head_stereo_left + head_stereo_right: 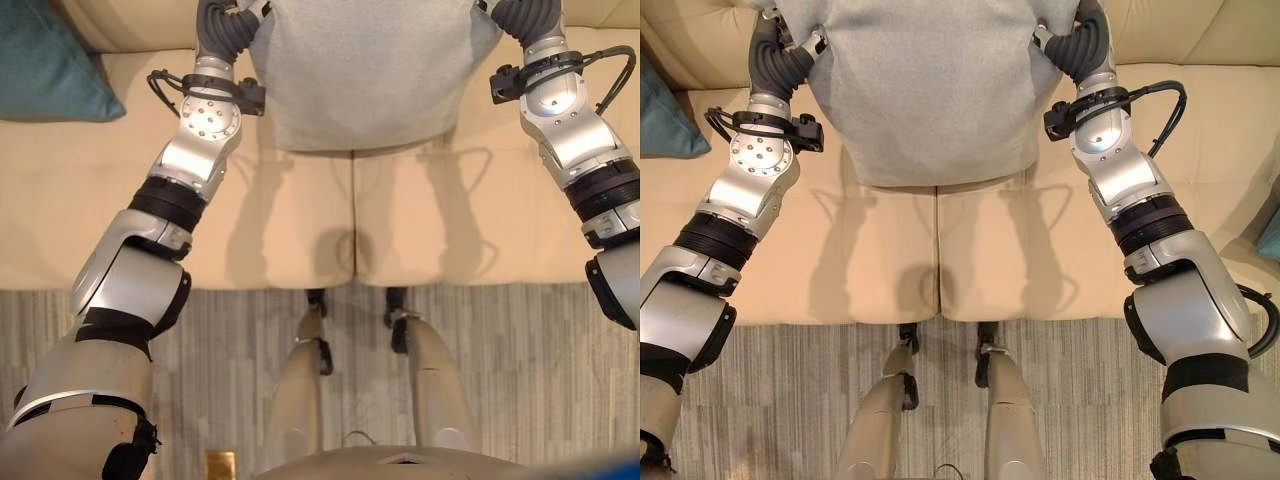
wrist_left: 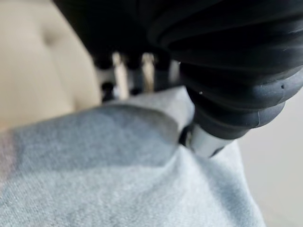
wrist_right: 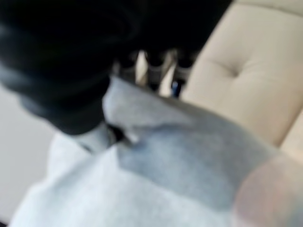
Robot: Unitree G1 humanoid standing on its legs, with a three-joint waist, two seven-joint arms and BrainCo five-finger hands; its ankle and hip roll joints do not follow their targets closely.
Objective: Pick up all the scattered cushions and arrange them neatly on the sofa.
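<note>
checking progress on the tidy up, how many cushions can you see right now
3: a grey cushion held over the sofa seat, a teal cushion at its left end, and a teal corner at the right edge. Others may lie out of sight.

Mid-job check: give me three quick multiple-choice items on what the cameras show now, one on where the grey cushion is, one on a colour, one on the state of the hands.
1. Where is the grey cushion?
A. On the floor
B. Held between both hands over the sofa
C. Lying flat on the sofa's left end

2. What colour is the cushion resting at the sofa's left end?
A. Teal
B. Red
C. Yellow

3. How are the hands?
A. Both open, away from any cushion
B. Left hand only holds the cushion
C. Both pinch the grey cushion's corners

Answers:
1 B: the head views show both arms reaching to its upper corners above the beige seat.
2 A: it shows teal in both head views.
3 C: each wrist view shows grey cloth caught between the thumb and fingers of the left hand and right hand.
</note>
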